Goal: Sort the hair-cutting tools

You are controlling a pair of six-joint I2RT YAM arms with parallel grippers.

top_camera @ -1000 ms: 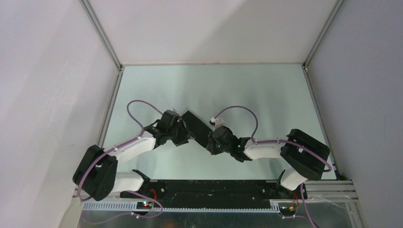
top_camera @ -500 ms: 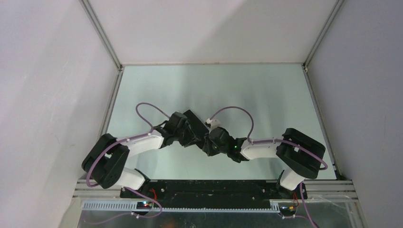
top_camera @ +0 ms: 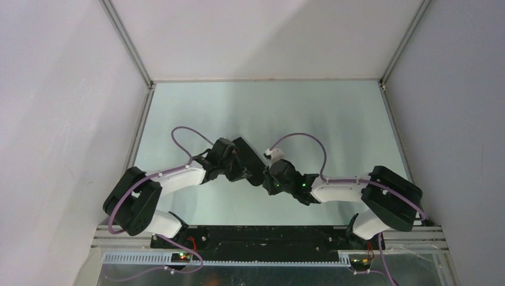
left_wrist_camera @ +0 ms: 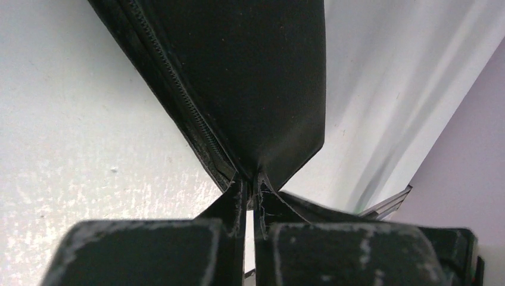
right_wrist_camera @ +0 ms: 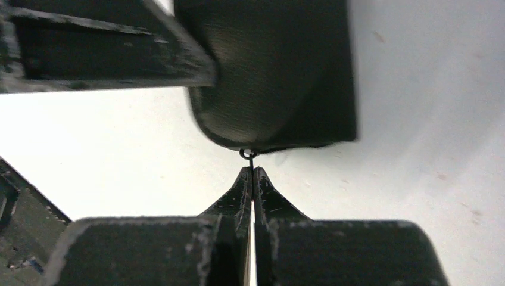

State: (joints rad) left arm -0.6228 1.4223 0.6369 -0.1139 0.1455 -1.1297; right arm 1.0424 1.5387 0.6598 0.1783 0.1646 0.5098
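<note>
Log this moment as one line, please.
left gripper: shut on pouch edge | right gripper: shut on pull ring | pouch: held by both

- The left arm is lying low, elbow at 8 o'clock, forearm pointing toward 2 o'clock.
- The left gripper is pinching the pouch by its edge, jaws closed tight.
- The right arm is pointing toward 10 o'clock, elbow at 4 o'clock.
- The right gripper is nipping the zipper pull, fingertips pressed together.
</note>
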